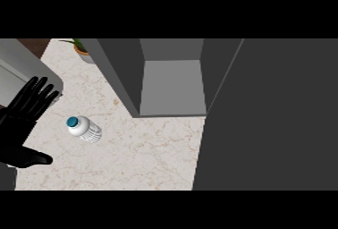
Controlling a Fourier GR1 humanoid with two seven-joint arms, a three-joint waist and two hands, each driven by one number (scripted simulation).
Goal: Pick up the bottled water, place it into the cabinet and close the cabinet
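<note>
- The bottled water [84,129] stands on the tabletop [145,152], teal cap up, just right of the left hand [26,109] and well apart from the open cabinet [122,71].
- Risk, as I judge it: the bottle looks narrow and tall, so a sideways brush from fingers or thumb could tip it and send it rolling.
- Another risk: carried high, it could clip the cabinet's front edge on the way in.
- The big dark door [271,116] hangs wide open at the right, and a closing swing could catch a bottle set too near the front.
- The left hand rests at the view's left edge, fingers straight and pointing up, thumb splayed out, holding nothing.
- The right hand is out of sight.
</note>
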